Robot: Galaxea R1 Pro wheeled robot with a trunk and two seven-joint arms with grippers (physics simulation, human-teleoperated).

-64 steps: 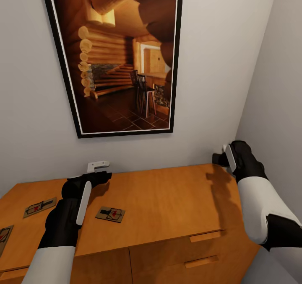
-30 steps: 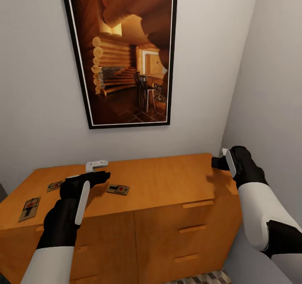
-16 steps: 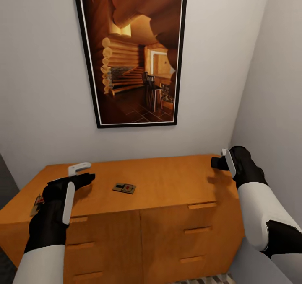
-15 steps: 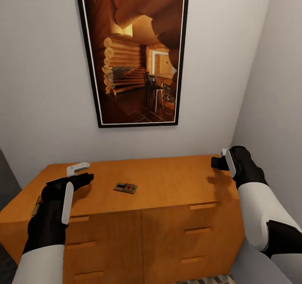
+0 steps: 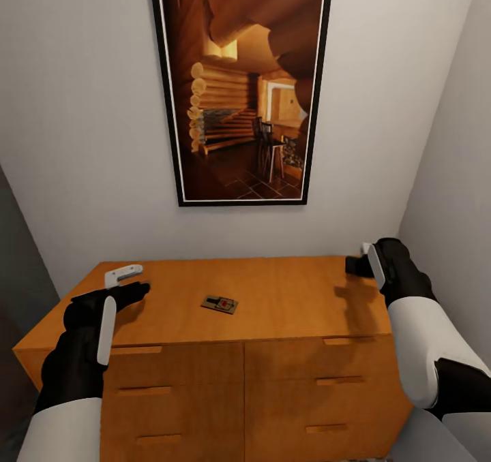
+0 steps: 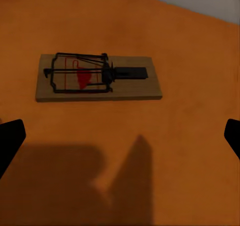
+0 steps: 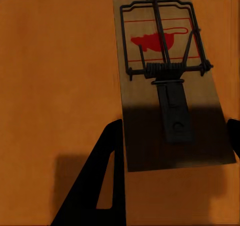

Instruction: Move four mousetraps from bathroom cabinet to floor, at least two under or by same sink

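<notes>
Mousetraps lie on the flat top of the cabinet (image 5: 273,312), the low orange-brown unit with drawer fronts and slim bar handles that stands against the pale wall. In the head view one mousetrap (image 5: 219,304) rests near the middle of the top, apart from both arms. The left wrist view shows a mousetrap (image 6: 98,78) flat on the wood — a brown board with a dark wire frame and a red mark — lying ahead of the left gripper (image 5: 124,281), which hovers over the left part of the top. Its fingers are spread wide, one dark tip at each side of that view, and nothing is between them. The right wrist view shows another mousetrap (image 7: 170,78) lying flat on the wood, partly in the shadow of the arm. The right gripper (image 5: 361,261) hangs over the far right corner of the cabinet, close to the side wall; from these pictures I cannot tell if its fingers are open or closed.

Above the cabinet a large framed picture (image 5: 245,87) of a log-cabin room hangs on the wall. The cabinet top between the two arms is bare wood — only the middle trap lies there.
</notes>
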